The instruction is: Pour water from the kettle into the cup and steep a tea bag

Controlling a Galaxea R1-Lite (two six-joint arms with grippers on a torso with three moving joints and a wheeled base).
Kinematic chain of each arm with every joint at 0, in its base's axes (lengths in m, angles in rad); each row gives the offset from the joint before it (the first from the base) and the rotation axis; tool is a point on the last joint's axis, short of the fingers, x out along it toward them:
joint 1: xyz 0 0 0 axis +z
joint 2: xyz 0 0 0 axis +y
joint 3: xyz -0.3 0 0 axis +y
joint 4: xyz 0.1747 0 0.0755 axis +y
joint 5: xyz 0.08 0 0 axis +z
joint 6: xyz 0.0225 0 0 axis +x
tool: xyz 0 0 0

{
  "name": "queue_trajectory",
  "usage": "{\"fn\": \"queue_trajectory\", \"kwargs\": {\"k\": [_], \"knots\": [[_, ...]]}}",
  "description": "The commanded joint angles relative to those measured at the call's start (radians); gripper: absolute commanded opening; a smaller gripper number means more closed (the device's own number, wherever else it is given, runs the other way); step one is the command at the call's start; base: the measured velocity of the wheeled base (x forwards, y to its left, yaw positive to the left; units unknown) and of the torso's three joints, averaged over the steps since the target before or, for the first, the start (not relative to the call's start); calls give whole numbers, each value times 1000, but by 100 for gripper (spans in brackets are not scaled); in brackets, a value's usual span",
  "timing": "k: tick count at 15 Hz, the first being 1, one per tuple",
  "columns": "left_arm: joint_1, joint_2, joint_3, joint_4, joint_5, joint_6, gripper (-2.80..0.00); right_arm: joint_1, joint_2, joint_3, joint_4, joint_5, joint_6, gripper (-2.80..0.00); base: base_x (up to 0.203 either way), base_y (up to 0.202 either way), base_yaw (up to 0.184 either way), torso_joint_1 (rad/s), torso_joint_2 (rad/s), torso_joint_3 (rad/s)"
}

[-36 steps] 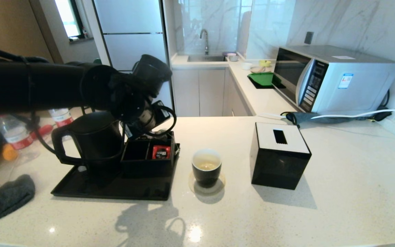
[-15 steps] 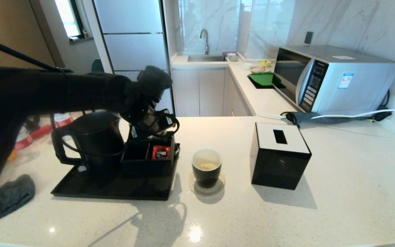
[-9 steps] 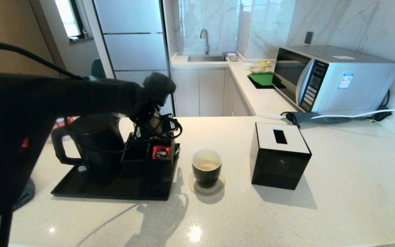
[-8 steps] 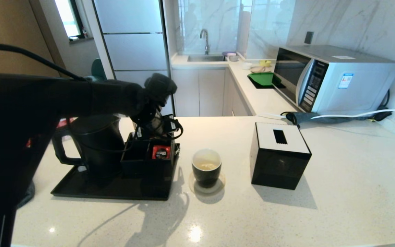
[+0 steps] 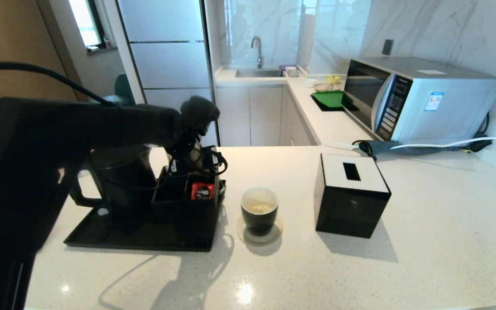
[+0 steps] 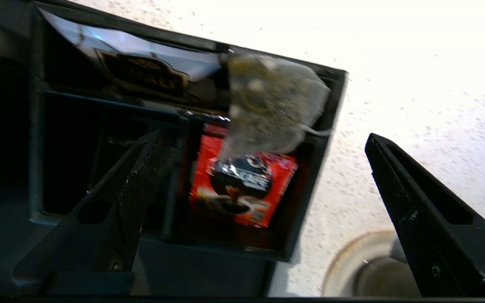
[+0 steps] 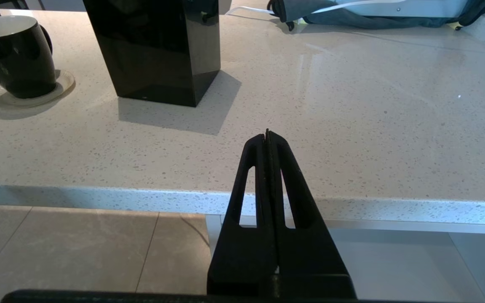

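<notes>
Left gripper (image 6: 259,202) is held spread over the organizer (image 6: 310,176); tea bag (image 6: 274,105), probably upright, is seen upper centre, between the 2 fingers; right gripper (image 7: 267,143) is parked, pressed together.

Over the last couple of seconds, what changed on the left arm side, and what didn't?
The left gripper has come down and forward from above the kettle to just over the black organizer, jaws open around the tea bag and red sachet, gripping nothing. Unmoved: kettle, cup with its water, black cube box. The right gripper sits parked at the counter edge, shut.
</notes>
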Motion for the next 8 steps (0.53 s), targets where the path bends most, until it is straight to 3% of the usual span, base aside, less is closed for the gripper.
{"fn": "queue_trajectory", "kwargs": {"k": [1,8], "knots": [[8,20,-19,-1,1,4,0,0,1,0,0,1,0,-280,0,0,0,0,0,0],[6,66,-88,-1,2,24,0,0,1,0,0,1,0,-280,0,0,0,0,0,0]]}}
